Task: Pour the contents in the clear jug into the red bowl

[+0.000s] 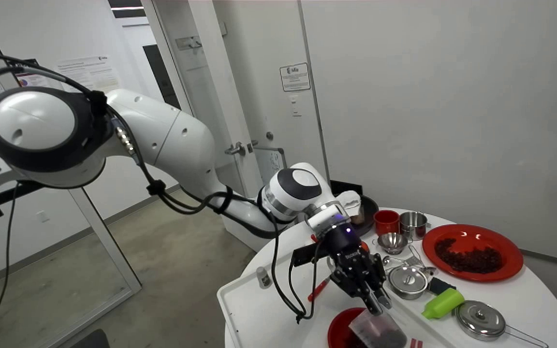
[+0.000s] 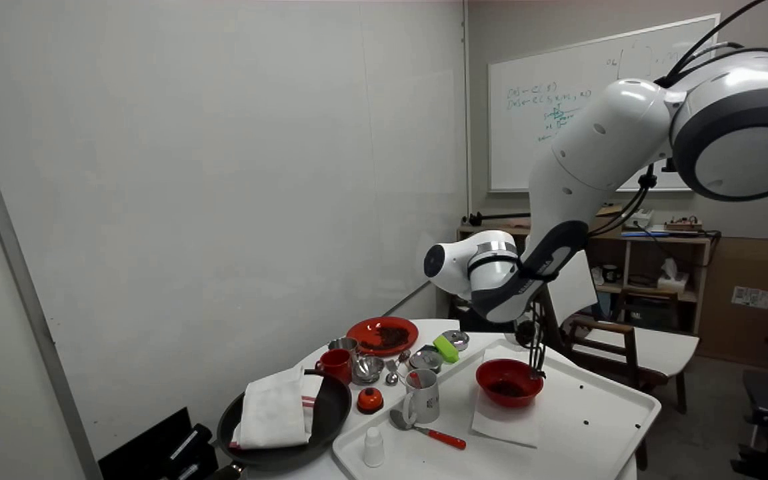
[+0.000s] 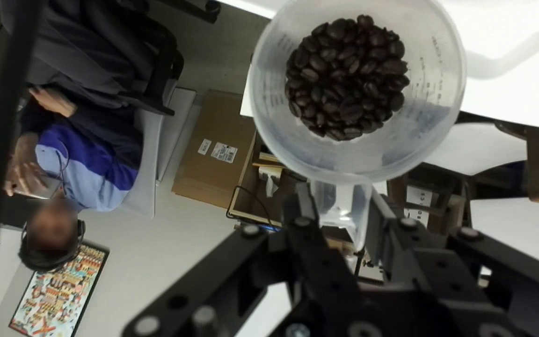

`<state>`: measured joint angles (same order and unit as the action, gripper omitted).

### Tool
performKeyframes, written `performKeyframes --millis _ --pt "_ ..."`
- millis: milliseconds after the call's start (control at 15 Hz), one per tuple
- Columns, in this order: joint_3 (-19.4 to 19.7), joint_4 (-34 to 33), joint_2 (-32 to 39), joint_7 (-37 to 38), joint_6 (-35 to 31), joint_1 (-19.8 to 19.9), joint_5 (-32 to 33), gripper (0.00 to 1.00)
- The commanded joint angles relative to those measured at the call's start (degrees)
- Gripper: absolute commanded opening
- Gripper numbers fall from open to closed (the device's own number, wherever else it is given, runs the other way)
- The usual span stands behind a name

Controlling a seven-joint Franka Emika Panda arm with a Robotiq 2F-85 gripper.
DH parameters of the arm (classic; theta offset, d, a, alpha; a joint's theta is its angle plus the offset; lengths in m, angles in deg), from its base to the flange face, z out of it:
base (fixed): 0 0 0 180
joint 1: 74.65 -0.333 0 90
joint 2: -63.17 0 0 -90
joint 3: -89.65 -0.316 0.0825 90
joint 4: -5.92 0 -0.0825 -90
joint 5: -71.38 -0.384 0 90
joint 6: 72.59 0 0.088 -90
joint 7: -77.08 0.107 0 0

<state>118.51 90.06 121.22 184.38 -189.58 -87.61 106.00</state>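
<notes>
The clear jug [image 1: 379, 329] is pale and see-through, tilted beside and partly over the red bowl [image 1: 338, 326] in an exterior view. In the wrist view the jug [image 3: 438, 98] shows its round mouth, with dark coffee beans [image 3: 346, 77] at its bottom. My gripper [image 1: 380, 305] is shut on the jug's handle, and its fingers [image 3: 343, 206] stand either side of that handle. The red bowl [image 2: 501, 396] rests on a white cloth on the tray and holds some dark contents. The jug is visible in that exterior view, and the bowl is out of the wrist view.
A white tray [image 2: 571, 440] holds a mug [image 2: 426, 400], a red-handled ladle [image 2: 445, 438] and a few stray beans. Beyond it are a wide red dish [image 1: 510, 246], metal pots [image 1: 481, 319], a red cup [image 1: 386, 221] and a pan [image 2: 337, 417]. A person [image 3: 87, 154] sits in the background.
</notes>
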Motion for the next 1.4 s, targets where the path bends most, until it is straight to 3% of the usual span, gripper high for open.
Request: performKeyframes --millis 0,400,800,1333 --pt "-0.4 -1.3 1.0 6.7 5.9 -1.3 5.5 0.10" --pt "-5.1 -3.6 2.5 11.5 14.1 0.0 12.6 0.10" --pt "-9.1 -7.8 5.6 13.3 16.8 2.5 16.0 0.10" --pt "-10.3 -15.0 11.4 14.9 19.4 3.8 18.8 0.10"
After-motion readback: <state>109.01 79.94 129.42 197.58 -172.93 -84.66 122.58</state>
